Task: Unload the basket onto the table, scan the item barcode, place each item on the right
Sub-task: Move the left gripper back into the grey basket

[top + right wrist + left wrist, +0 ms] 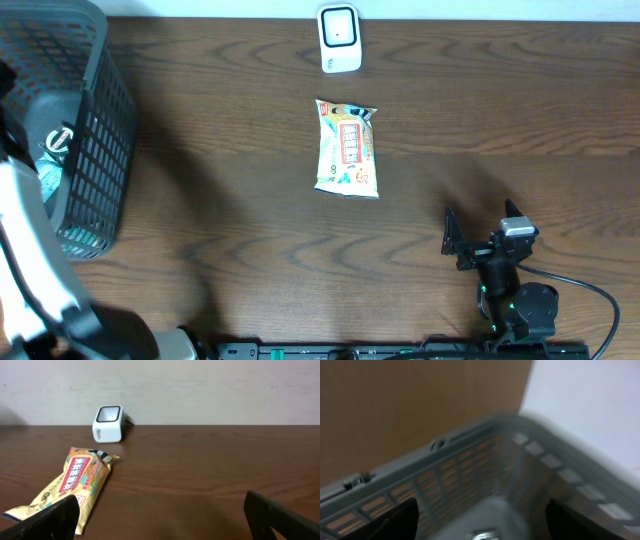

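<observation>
Arm on the right crouches low on the counter point(200, 200), right fingers point(55, 519) wide open, empty; snack packet point(347, 148) lies between them and the scanner point(339, 38). My left fingers point(395, 521) gape empty over the basket point(470, 445).

Left arm point(30, 250) rises at the left edge of the table point(250, 250), left gripper point(482, 517) spread wide. Right arm point(512, 295) crouches by the front edge, right gripper point(165, 517) wide open, pointing toward the far edge.
</observation>
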Robot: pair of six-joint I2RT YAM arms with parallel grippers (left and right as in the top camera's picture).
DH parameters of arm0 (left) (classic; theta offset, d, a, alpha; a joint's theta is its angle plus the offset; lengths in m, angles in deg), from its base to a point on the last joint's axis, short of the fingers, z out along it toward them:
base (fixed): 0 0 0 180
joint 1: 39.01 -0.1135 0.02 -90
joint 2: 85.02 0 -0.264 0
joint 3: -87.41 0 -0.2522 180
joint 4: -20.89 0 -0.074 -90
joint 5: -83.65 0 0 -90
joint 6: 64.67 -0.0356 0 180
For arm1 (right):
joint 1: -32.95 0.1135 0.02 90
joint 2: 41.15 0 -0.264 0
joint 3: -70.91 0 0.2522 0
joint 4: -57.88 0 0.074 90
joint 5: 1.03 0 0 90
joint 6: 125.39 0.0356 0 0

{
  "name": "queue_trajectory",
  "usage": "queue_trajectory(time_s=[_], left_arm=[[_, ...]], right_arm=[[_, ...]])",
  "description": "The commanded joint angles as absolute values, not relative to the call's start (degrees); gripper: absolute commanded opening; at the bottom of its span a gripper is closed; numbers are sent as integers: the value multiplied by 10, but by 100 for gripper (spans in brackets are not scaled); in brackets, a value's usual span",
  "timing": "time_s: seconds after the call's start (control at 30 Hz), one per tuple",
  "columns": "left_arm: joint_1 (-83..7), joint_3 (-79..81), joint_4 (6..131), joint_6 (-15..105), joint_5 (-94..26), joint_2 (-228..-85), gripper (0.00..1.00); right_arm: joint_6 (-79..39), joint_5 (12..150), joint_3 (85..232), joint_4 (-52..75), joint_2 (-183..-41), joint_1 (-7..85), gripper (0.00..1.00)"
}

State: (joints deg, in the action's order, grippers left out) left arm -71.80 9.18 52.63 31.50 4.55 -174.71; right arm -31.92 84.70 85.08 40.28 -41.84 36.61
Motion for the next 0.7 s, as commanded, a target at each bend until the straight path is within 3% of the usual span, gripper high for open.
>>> queue_trajectory(time_s=[0.0, 0.17, 0.67], left_arm=[[-739, 98, 529, 228, 51, -1805, 80], [-742, 97, 555, 95, 51, -1870, 82], [-758, 69, 628, 12, 51, -2009, 84]], right_arm=[[-318, 845, 850, 400, -415, 363, 99], [-318, 845, 850, 400, -415, 363, 99], [-318, 845, 850, 400, -415, 363, 99]])
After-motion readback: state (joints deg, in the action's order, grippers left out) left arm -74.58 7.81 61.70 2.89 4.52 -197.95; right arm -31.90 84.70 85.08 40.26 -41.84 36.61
